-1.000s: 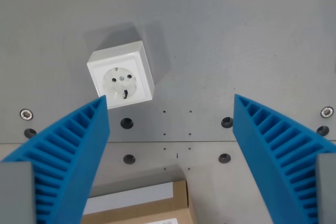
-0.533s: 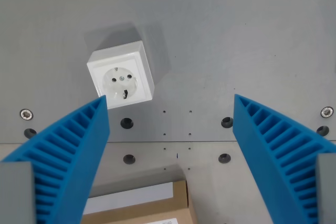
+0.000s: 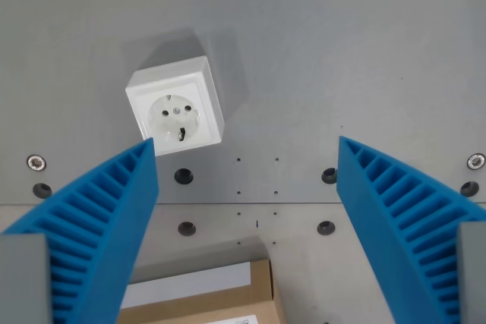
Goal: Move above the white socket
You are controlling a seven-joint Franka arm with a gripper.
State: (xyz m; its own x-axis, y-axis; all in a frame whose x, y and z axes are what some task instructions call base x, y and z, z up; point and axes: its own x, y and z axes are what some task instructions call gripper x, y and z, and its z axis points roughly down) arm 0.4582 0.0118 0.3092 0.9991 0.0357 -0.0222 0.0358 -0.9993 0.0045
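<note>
Spread wide and empty: gripper (image 3: 247,149) with both blue ribbed fingers (image 3: 102,221) far apart, nothing between the jaws and nothing touched.

Just past the tip of the finger on the wrist view's left, apparently only overlapping it in view: white socket (image 3: 175,111), lying face up on the grey plate (image 3: 342,51), slightly turned, well off the midline between the fingers toward the wrist view's left.

Probably light, rigid plastic, smooth and somewhat slippery on its sides, not fragile; if ever grasped, best taken across two opposite flat side walls, not by the recessed face. No grasp called for here, only a position overhead.

Nearer the camera than the socket: bolt holes (image 3: 183,177) in the plate, then a cardboard box (image 3: 228,294) at the lower edge.

Judged unfinished: gripper centre to shift toward the socket.
</note>
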